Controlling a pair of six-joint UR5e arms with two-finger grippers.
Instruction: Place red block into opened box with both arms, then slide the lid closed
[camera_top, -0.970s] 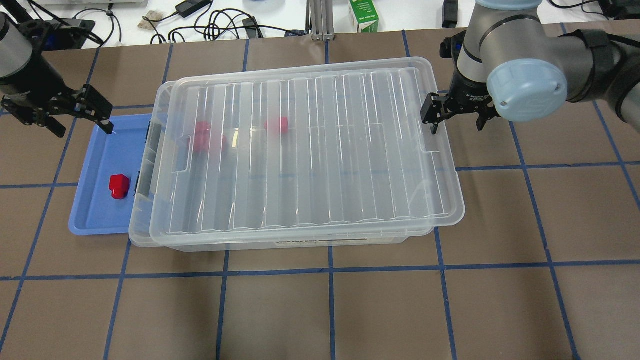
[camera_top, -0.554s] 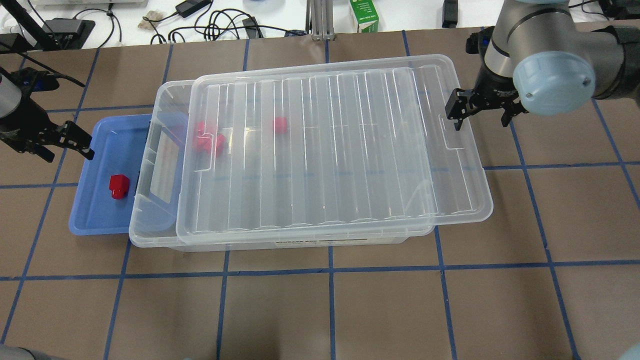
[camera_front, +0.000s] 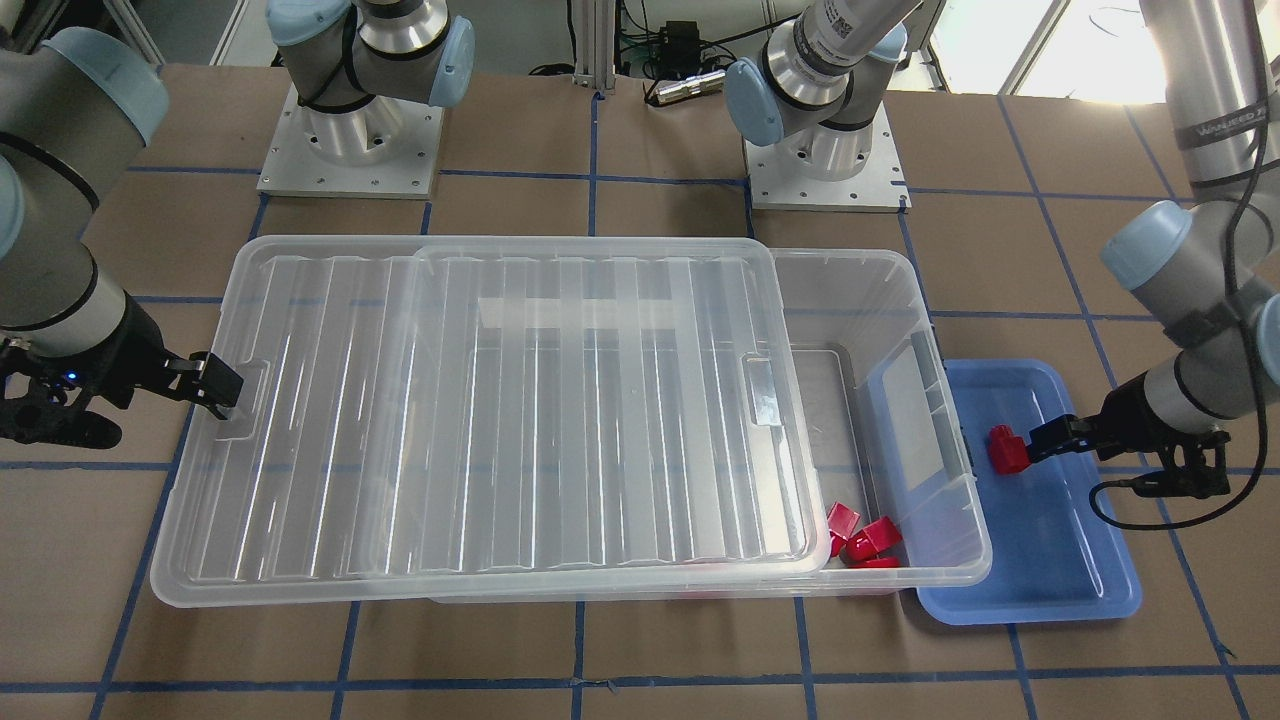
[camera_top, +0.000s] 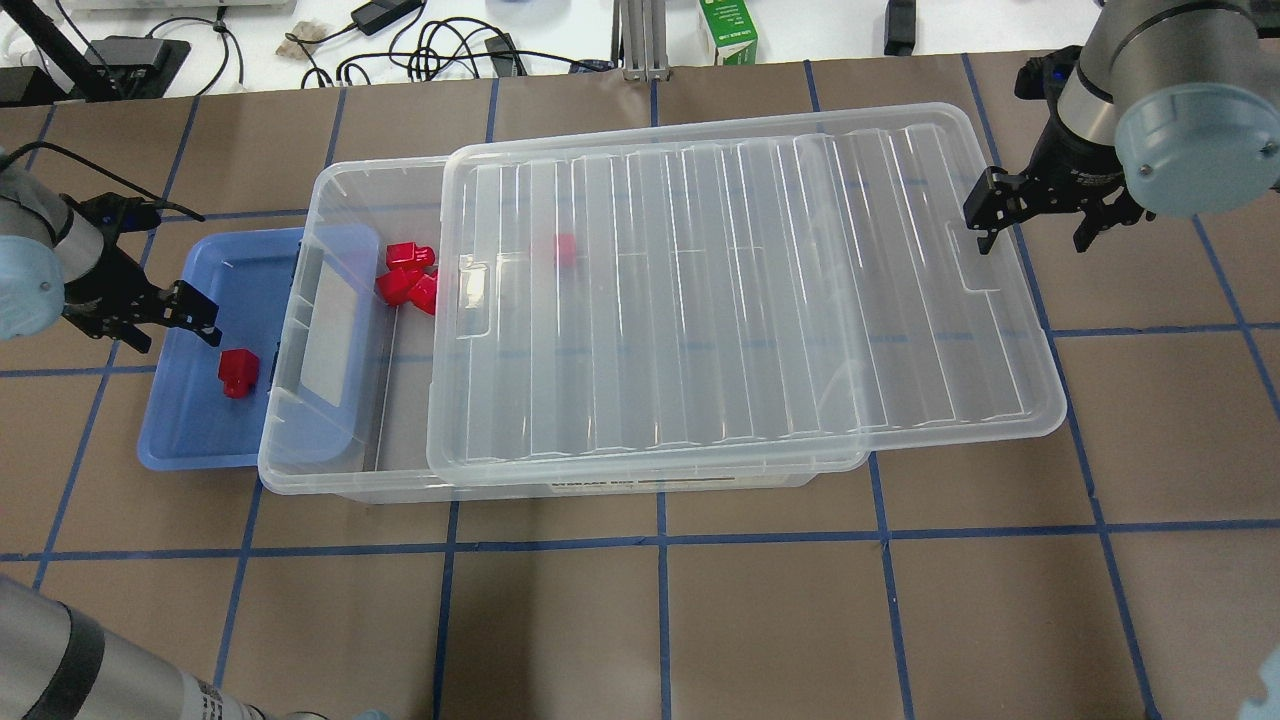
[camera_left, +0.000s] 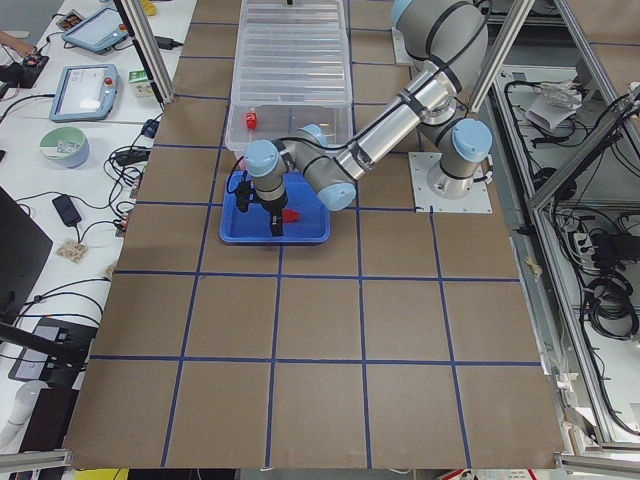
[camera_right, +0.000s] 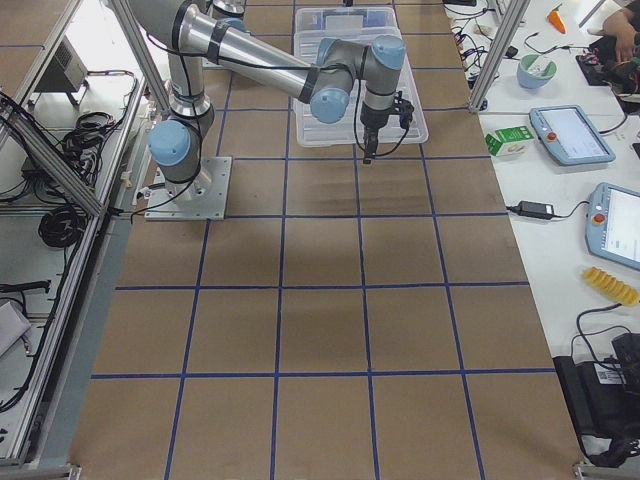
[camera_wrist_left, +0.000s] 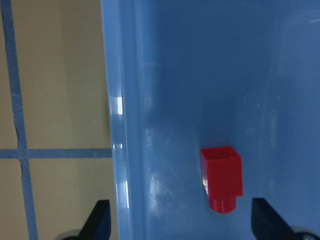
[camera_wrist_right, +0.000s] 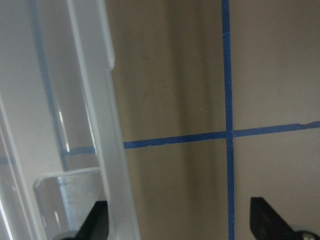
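Note:
The red block (camera_top: 238, 372) lies in a blue tray (camera_top: 190, 430) left of the box (camera_top: 290, 478). My left gripper (camera_top: 175, 338) hovers open just behind it; in the left wrist view the red block (camera_wrist_left: 221, 182) sits between the fingertips, nearer the right one. The lid (camera_top: 740, 300) rests on the box, shifted right, so the box's left end stands open. My right gripper (camera_top: 1033, 238) is open at the lid's right end, with one finger (camera_front: 222, 393) down in the handle notch and the lid's rim (camera_wrist_right: 100, 150) beside it.
A huddle of red blocks (camera_top: 405, 275) lies in the box's open left end, and one more red block (camera_top: 565, 250) shows through the lid. Cables and a green carton (camera_top: 728, 30) line the far edge. Both arm bases (camera_front: 350, 150) stand on the near side of the box.
The lid has slid right with the right gripper, uncovering the box's left end. The left gripper has come forward and down over the tray, close to the red block.

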